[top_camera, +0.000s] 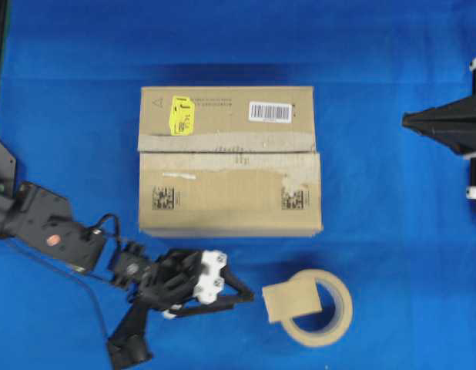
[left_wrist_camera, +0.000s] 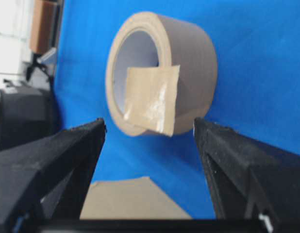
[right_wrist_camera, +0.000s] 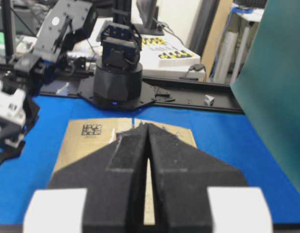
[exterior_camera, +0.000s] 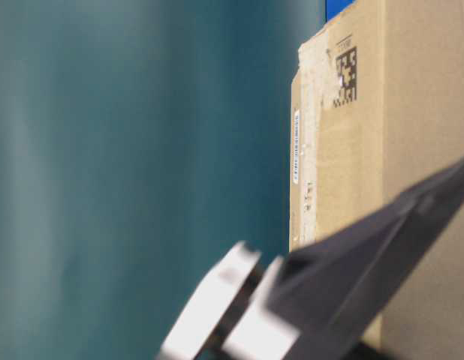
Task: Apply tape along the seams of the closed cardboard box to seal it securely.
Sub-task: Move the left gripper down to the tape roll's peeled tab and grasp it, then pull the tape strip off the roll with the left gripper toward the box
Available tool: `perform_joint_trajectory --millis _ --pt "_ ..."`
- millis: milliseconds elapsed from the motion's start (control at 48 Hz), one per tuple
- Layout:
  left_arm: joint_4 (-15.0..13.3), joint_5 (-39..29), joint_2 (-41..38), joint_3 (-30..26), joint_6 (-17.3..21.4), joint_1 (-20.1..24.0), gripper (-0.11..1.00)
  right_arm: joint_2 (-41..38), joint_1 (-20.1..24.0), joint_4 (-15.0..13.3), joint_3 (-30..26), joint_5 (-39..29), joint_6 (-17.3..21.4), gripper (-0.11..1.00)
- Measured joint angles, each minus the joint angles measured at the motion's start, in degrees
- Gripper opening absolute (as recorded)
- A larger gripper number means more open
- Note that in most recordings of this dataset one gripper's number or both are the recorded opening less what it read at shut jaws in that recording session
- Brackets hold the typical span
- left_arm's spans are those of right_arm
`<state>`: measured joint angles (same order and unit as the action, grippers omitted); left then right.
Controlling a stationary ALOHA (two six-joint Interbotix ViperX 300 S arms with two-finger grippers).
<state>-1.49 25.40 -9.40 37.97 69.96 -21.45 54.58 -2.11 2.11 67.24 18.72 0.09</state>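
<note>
The cardboard box [top_camera: 230, 158] lies shut mid-table, yellow sticker and barcode on its far flap. The seams [top_camera: 230, 151] run left to right between the flaps, edged with pale torn old tape. In front of the box, the tape [top_camera: 292, 299] lies as a tan rectangle over the left rim of a beige roll [top_camera: 323, 310]. My left gripper [top_camera: 252, 296] is turned on its side, open and empty, its tips just short of the tape [left_wrist_camera: 152, 99]. Far to the right, my right gripper [top_camera: 407, 119] points at the box [right_wrist_camera: 87, 141], shut and empty.
Blue cloth [top_camera: 392, 254] covers the table. The left arm [top_camera: 61, 231] stretches along the near-left side. A teal panel [right_wrist_camera: 276, 97] stands at the right of the right wrist view. In the table-level view the box [exterior_camera: 397, 112] sits behind a blurred black arm part [exterior_camera: 352, 292].
</note>
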Motion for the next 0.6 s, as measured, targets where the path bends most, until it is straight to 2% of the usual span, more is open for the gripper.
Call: perform_joint_trajectory --millis 375,605 --pt "0.0 -0.1 -8.3 -6.8 0.6 1.4 0.71 0.0 0.0 -1.0 -0.1 0.1 -0.1 0.0" --pt "-0.1 -0.1 -9.1 -7.6 0.8 1.3 0.69 0.0 0.0 -1.1 -0.1 0.0 -0.1 0.0"
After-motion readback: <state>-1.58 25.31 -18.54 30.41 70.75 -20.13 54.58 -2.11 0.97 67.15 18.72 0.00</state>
